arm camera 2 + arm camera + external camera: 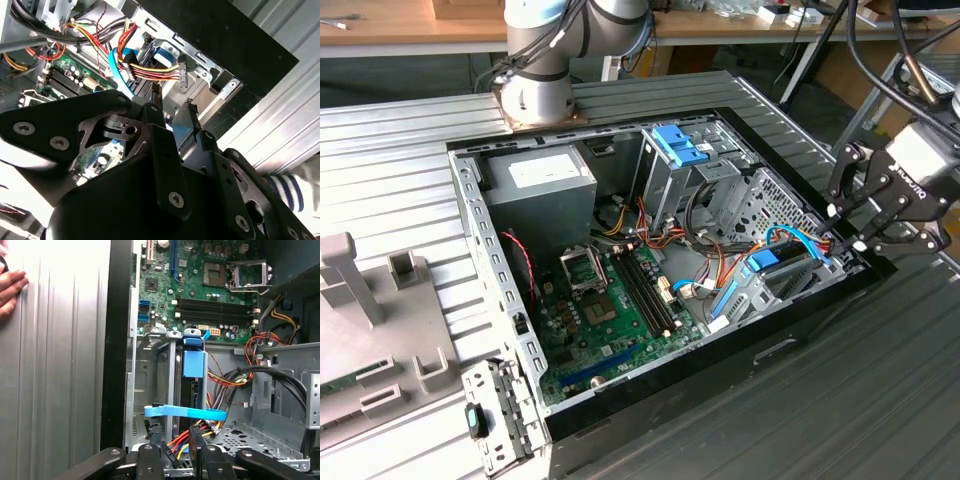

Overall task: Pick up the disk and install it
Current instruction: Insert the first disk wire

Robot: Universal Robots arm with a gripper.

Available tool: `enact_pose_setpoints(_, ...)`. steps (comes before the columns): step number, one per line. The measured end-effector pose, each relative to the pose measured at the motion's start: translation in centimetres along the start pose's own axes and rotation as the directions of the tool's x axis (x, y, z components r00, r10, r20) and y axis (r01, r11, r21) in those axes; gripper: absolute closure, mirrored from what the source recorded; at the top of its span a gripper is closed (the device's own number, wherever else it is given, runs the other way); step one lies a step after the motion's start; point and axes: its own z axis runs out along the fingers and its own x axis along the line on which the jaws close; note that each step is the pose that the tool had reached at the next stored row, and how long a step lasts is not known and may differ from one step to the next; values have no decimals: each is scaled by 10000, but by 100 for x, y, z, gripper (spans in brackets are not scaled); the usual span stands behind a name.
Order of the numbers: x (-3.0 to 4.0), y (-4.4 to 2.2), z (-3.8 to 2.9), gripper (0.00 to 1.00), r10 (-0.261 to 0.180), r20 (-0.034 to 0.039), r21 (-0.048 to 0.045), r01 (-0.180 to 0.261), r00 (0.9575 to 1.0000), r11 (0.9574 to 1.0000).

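The disk (pixel 194 390) stands on edge in the metal drive cage at the case's corner, its blue side frame (pixel 194 363) on top. In the exterior view the blue frame (pixel 763 258) shows at the case's right end. My gripper (pixel 842 235) hangs over the case's right rim, just above that bay. In both wrist views its black fingers (pixel 150 460) stand apart with nothing between them, the gripper (pixel 171 105) open over the orange and yellow cables (pixel 150 72) and a flat blue cable (pixel 185 412).
The open computer case (pixel 480 230) lies on a ribbed metal table. It holds a green motherboard (pixel 610 300), a grey power-supply box (pixel 540 185) and a light-blue bracket (pixel 680 148) on a cage. A person's hand (pixel 10 287) rests by the case. A grey fixture (pixel 370 320) stands at the exterior view's left.
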Motion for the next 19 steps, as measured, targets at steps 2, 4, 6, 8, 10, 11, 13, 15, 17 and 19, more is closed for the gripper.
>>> enact_pose_setpoints(2, 2, -30, 7, 64, -176, -12, -27, 176, 9998, 9998)
enact_pose_setpoints(4, 7, -95, 19, 64, -424, -25, -65, 424, 9991, 9991)
enact_pose_setpoints(6, 9, -104, 28, 64, -482, -35, -74, 482, 9988, 9988)
enact_pose_setpoints(8, 9, -104, 29, 64, -484, -43, -76, 483, 9988, 9988)
enact_pose_setpoints(10, 18, -116, 77, 64, -487, -44, -76, 487, 9988, 9988)
enact_pose_setpoints(11, 27, -119, 133, 64, -489, -45, -76, 489, 9988, 9988)
enact_pose_setpoints(13, 33, -121, 171, 64, -1323, -135, -211, 1320, 9911, 9910)
enact_pose_setpoints(15, 37, -173, 191, 64, -1927, -163, -328, 1921, 9811, 9808)
enact_pose_setpoints(17, 36, -207, 198, 64, -2096, -168, -355, 2090, 9776, 9773)
enact_pose_setpoints(19, 36, -209, 219, 64, -2184, -169, -370, 2177, 9757, 9753)
